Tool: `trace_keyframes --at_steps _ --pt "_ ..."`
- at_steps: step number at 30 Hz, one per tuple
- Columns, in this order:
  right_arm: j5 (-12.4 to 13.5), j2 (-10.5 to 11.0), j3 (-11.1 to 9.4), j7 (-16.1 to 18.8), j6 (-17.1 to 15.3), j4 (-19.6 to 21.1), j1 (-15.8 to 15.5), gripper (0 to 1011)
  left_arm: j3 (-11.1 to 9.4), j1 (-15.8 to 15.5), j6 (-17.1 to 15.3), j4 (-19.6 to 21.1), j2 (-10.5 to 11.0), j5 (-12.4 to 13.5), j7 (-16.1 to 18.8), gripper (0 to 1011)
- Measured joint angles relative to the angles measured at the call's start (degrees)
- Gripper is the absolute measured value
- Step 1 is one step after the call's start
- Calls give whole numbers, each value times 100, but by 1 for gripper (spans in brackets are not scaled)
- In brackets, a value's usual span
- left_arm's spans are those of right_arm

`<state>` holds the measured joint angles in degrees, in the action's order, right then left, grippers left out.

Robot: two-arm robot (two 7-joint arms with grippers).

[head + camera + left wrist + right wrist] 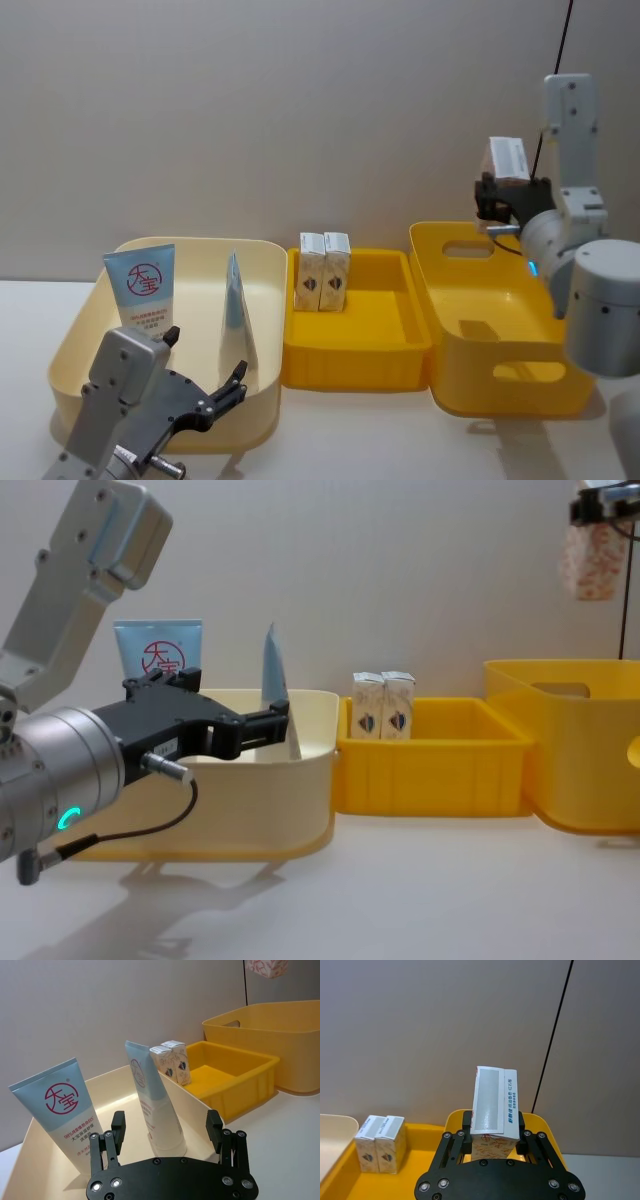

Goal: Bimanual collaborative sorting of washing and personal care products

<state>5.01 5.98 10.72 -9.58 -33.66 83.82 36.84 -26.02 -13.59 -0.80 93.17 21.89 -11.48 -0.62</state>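
Two pale blue tubes stand in the cream bin (85, 345): one with a red circle logo (141, 288), one seen edge-on (236, 315). My left gripper (205, 362) hovers open at that bin's near side, a little short of the tubes (155, 1105), with nothing between its fingers (117, 1127). Two small white cartons (324, 271) stand side by side at the back of the shallow yellow tray (350, 365). A third carton (494, 1107) is held high above the deep yellow bin (500, 385), my right gripper (493, 1127) shut on it.
The three containers sit in a row on the white table, touching or nearly so, against a plain grey wall. A black cable (552, 1040) runs up the wall behind the right arm. Bare tabletop (420, 890) lies in front of the bins.
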Motion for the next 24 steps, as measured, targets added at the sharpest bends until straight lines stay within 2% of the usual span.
trace_keyframes --at_steps 5,8,16,24 --pt "0 131 -99 112 -265 3 7 445 0 0 0 0 0 0 0 1003" --pt "6 180 -125 176 -426 -29 24 486 0 0 0 0 0 0 0 1003" --pt "47 271 -144 364 -792 -157 89 762 0 0 0 0 0 0 0 1003" --pt "83 337 -147 528 -1062 -313 142 964 2 -10 -1 1 0 4 -4 1003"
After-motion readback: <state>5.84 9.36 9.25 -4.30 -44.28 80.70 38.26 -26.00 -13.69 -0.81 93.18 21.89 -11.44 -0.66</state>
